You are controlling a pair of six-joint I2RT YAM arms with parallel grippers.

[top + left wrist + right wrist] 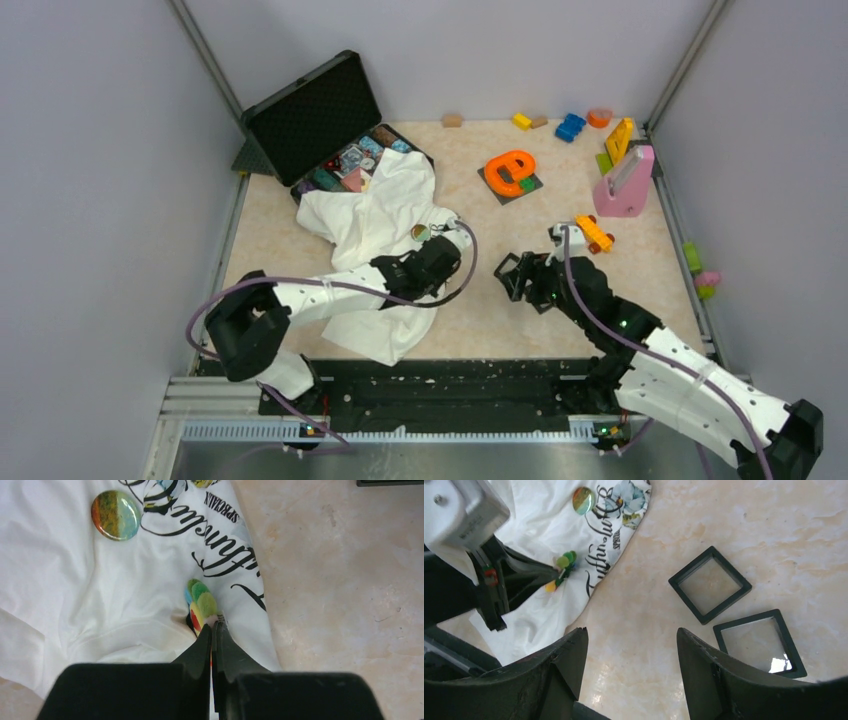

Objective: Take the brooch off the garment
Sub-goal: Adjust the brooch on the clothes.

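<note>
The jaws of the left gripper are pressed together on the lower edge of the brooch. The brooch is seen standing on edge on the garment, just beside the dark script lettering and near the cloth's right border. A round badge is seen farther up the cloth. The jaws of the right gripper are held wide apart with nothing between them, above the counter, near two black square frames laid flat.
</note>
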